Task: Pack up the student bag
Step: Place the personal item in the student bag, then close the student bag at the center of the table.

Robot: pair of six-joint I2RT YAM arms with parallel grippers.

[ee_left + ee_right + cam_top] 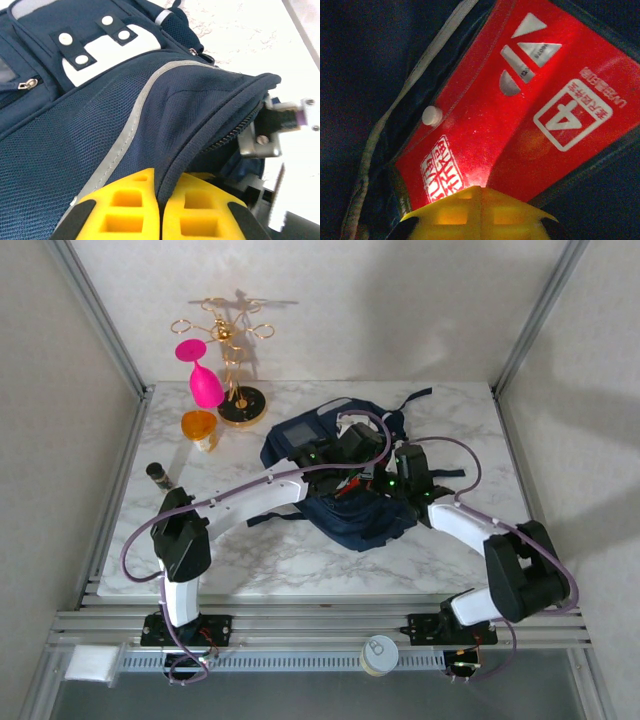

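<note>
Marble-patterned white table (pixel 300 560), centre: large navy blue fabric student bag (pixel 365 525), mid-packing. Left end effector (pixel 160 202) pinches the opening's rim. Right end effector (pixel 480 200), inside, clamps a flat red plastic wallet (pixel 520 100), which arms hide from above. Next, probably: release, withdraw without snagging.

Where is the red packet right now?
Right wrist view: the red packet lies inside the student bag, its near edge pinched by the right gripper.
</note>
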